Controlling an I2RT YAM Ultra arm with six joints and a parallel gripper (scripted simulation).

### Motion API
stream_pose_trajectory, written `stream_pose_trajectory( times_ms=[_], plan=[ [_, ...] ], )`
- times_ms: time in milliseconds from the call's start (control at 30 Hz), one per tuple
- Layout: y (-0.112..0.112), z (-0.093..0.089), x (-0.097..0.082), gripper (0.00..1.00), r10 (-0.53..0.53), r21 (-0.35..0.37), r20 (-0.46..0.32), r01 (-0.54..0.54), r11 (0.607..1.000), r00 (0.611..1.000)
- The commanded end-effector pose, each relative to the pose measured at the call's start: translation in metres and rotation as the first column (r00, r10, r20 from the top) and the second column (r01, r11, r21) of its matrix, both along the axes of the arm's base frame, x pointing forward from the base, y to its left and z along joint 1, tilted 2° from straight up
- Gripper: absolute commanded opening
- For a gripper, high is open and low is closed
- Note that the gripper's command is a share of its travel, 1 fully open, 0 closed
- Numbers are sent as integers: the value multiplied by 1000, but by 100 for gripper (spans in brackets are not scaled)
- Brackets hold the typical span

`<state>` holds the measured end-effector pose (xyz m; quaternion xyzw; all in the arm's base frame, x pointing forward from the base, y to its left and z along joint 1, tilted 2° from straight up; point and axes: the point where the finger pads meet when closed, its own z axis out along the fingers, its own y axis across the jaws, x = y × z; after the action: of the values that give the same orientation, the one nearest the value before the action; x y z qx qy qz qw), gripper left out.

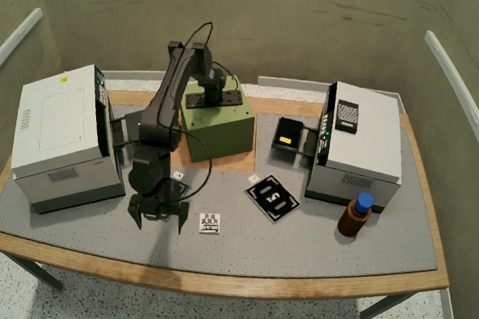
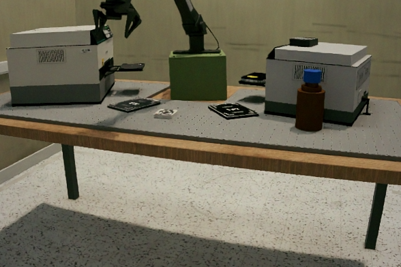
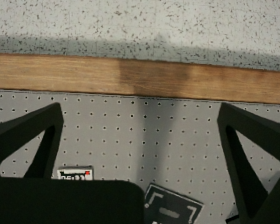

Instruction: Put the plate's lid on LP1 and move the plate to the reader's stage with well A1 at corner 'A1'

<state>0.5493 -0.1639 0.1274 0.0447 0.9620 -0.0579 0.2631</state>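
Note:
My gripper [image 1: 160, 230] [image 2: 113, 36] [image 3: 140, 111] is open and empty, high above the bench's front left part. A black item with a yellow label [image 1: 285, 140] [image 2: 253, 76] sits on the right instrument's stage; lid and plate cannot be told apart there. The reader's stage [image 1: 134, 124] [image 2: 131, 67] sticks out of the left instrument, partly behind the arm in the top view. A black pad [image 1: 179, 188] [image 2: 134, 104] [image 3: 169, 213], apparently N1, lies at the left, and another [image 1: 261, 194] [image 2: 233, 110], apparently LP1, lies at the right. Nothing shows on the right pad.
A brown bottle [image 1: 351, 220] [image 2: 309, 107] with a blue cap stands upright before the dispenser [image 1: 371, 134] [image 2: 315, 54]. The reader [image 1: 61, 122] [image 2: 51, 65] stands at the left. A small white printed block [image 1: 209, 224] [image 2: 166, 113] [image 3: 76, 175] lies between the pads. The green arm base [image 1: 221, 138] [image 2: 198, 76] stands behind.

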Motion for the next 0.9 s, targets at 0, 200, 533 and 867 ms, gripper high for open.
stream_pose_trajectory(
  times_ms=[0, 200, 533, 867],
  plan=[
    [0, 8, 2, 100, 0, -5, 18, 0, 1000, 1000],
    [0, 8, 2, 100, 0, -5, 18, 0, 1000, 1000],
    [39, 11, 1, 100, 176, -44, -3, -176, 984, 984],
    [44, 27, 6, 100, 139, -64, 34, -137, 989, 990]
  ],
)
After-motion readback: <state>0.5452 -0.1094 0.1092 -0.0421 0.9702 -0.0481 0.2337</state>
